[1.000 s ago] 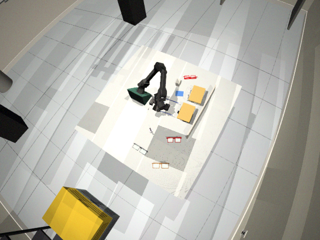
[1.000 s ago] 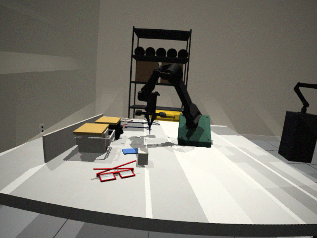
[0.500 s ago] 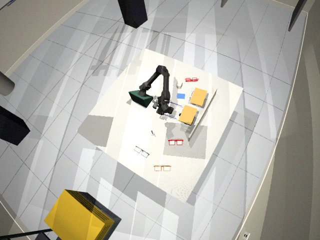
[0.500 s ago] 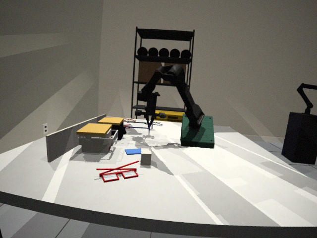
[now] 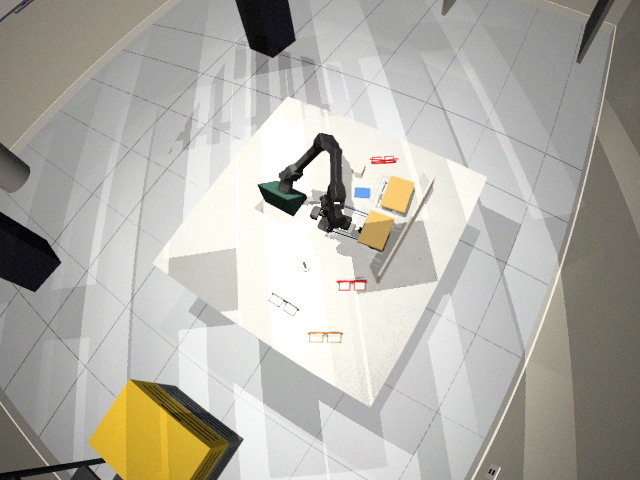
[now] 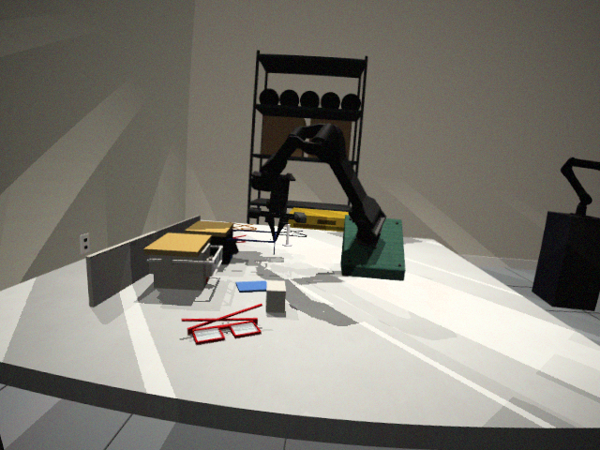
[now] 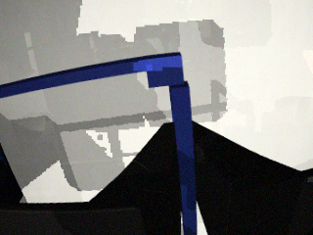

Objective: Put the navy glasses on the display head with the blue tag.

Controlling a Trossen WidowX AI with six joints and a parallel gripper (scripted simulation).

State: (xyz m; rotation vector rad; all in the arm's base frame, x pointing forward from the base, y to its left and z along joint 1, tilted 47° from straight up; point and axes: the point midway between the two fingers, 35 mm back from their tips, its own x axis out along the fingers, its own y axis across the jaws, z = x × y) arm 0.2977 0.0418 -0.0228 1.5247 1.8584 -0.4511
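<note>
From above, the black parallel-jaw gripper (image 5: 330,219) hangs near the desk's middle, clamped on the thin navy-framed glasses (image 5: 356,210), just beside two tan-topped display heads (image 5: 376,230) by the far-edge grey panel (image 5: 405,227).

From the side, open white desk (image 6: 436,338) lies toward the near edge.

At the wrist, the navy frame crosses the dark fingers.

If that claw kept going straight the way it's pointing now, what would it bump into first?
The claw points straight down, shut on the navy glasses. Below it lies only the white table, so the glasses' hanging frame would probably touch the tabletop first. The display heads sit off to the side, though depth is hard to judge.
</note>
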